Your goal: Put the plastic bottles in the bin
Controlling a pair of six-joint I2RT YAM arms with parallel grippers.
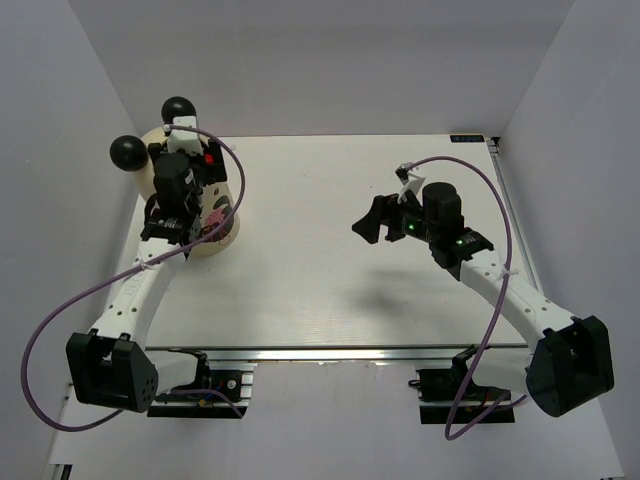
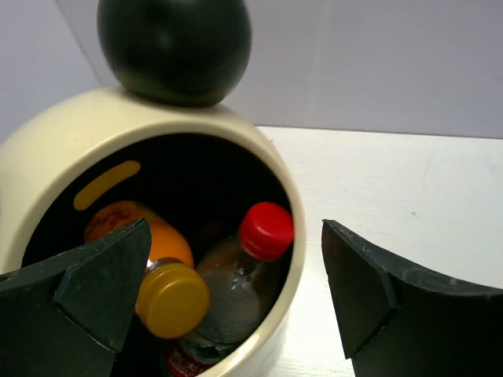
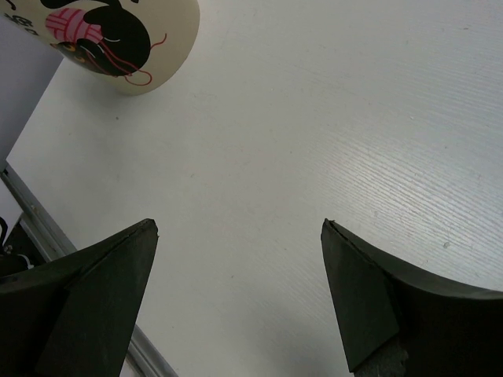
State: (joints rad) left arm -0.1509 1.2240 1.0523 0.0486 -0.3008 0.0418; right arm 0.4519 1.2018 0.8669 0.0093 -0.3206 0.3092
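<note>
The cream-white bin (image 1: 222, 238) with two black ball ears (image 1: 129, 152) stands at the far left of the table. My left gripper (image 1: 190, 152) hovers open and empty over its dark opening. In the left wrist view the bin's rim (image 2: 292, 188) frames an orange-filled bottle with a yellow cap (image 2: 171, 298), a second orange shape behind it (image 2: 130, 221) and a clear bottle with a red cap (image 2: 266, 230). The left gripper (image 2: 236, 236) holds nothing. No blue-labelled bottles show. My right gripper (image 1: 373, 220) is open and empty above mid-table (image 3: 240, 228).
The bin's side with the pink picture (image 3: 110, 35) shows at the top left of the right wrist view. White walls enclose the table on the left, back and right. A metal rail (image 1: 350, 352) runs along the near edge. Purple cables loop off both arms.
</note>
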